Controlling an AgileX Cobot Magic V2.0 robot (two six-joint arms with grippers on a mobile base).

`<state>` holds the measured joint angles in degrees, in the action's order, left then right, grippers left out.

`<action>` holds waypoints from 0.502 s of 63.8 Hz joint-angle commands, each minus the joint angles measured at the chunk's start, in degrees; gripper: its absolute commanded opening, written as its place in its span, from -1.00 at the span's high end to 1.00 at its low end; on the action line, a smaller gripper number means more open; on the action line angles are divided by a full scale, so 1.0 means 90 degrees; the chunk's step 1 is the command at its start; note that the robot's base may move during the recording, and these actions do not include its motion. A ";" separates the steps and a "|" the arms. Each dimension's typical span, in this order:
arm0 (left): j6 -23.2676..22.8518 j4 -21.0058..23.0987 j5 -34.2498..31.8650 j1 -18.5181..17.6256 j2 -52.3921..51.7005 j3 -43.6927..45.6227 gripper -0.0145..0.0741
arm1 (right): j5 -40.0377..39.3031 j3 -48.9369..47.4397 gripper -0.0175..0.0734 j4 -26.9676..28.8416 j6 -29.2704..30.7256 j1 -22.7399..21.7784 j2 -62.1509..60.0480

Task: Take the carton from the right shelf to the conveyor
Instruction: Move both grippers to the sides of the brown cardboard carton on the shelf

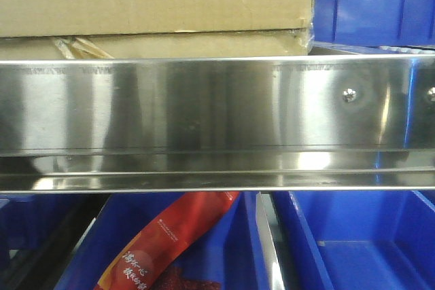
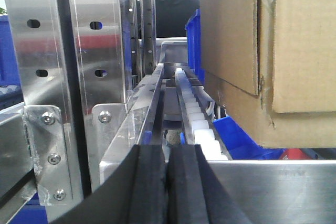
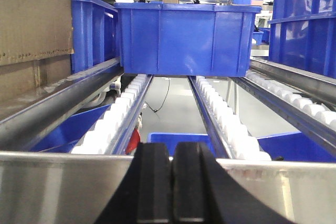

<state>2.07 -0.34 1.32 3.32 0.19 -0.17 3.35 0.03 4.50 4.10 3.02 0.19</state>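
Observation:
The brown carton sits on the shelf straight ahead, behind its shiny steel front rail. In the left wrist view the carton fills the upper right, to the right of my left gripper, whose black pads are pressed together with nothing between them. In the right wrist view the carton is at the far left; my right gripper is shut and empty, level with the rail. The conveyor is out of view.
Blue bins stand on the shelf: one right of the carton, one ahead on the white roller tracks, more below the rail. A red packet lies in a lower bin. A person in black stands behind the rack posts.

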 commanded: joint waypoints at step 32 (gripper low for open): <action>0.0041 -0.0001 -0.0087 0.0002 -0.0021 0.0019 0.67 | -0.0144 -0.0004 0.76 0.0033 0.0040 0.0008 -0.0021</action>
<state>2.07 -0.34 1.32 3.32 0.19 -0.17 3.35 0.03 4.50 4.10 3.02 0.19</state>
